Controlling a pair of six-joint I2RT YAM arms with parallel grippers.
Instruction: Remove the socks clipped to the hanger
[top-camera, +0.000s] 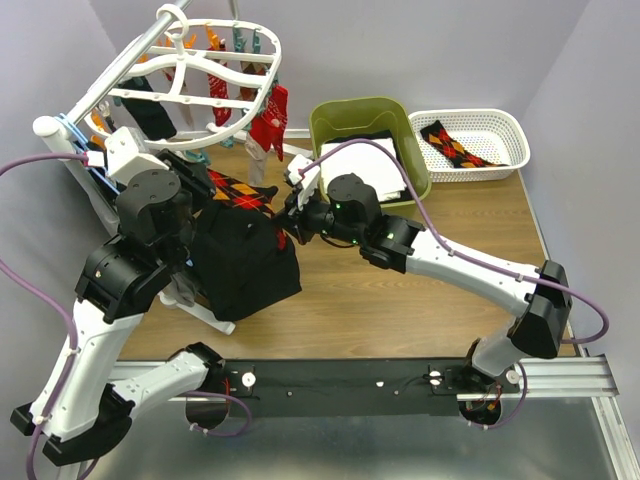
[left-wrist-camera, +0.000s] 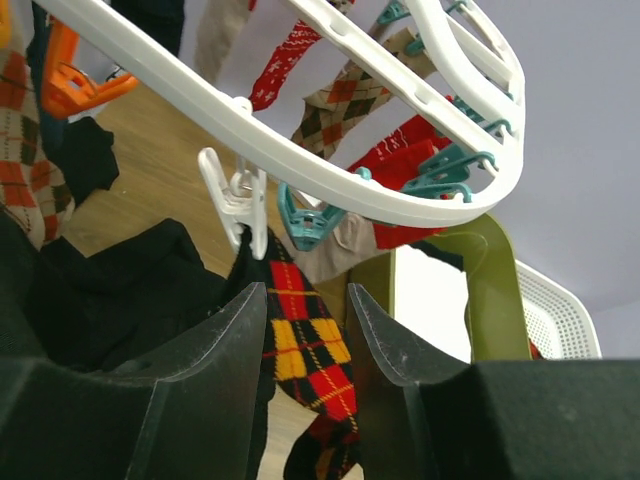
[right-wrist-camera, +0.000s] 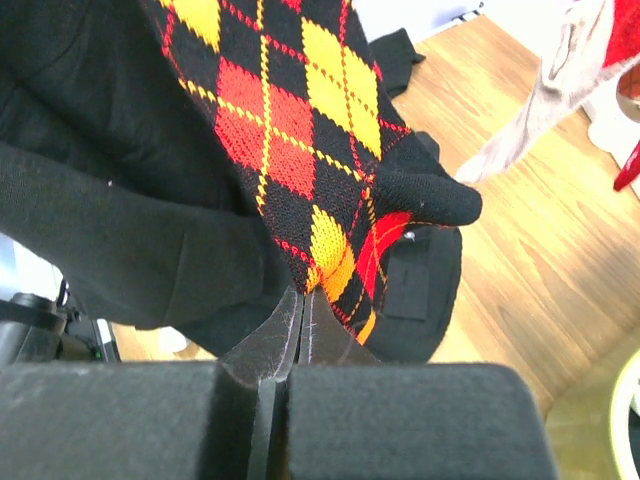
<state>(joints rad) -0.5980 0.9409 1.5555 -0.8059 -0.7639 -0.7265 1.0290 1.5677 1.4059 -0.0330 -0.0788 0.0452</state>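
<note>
The white oval hanger (top-camera: 200, 75) stands at the back left with several socks clipped under it, red (top-camera: 268, 120) and beige (left-wrist-camera: 330, 110) among them. A black, red and yellow argyle sock (left-wrist-camera: 300, 340) dangles from a white clip (left-wrist-camera: 232, 195). My left gripper (left-wrist-camera: 305, 310) is open, one finger on each side of this sock just below the clip. My right gripper (right-wrist-camera: 300, 300) is shut on the lower end of the same argyle sock (right-wrist-camera: 290, 130), seen in the top view beside the black garment (top-camera: 245, 265).
A green bin (top-camera: 345, 115) holding white cloth stands behind the right arm. A white mesh basket (top-camera: 505, 125) at the back right holds one argyle sock (top-camera: 455, 145). Teal clips (left-wrist-camera: 305, 220) and orange clips (left-wrist-camera: 70, 85) dangle from the hanger.
</note>
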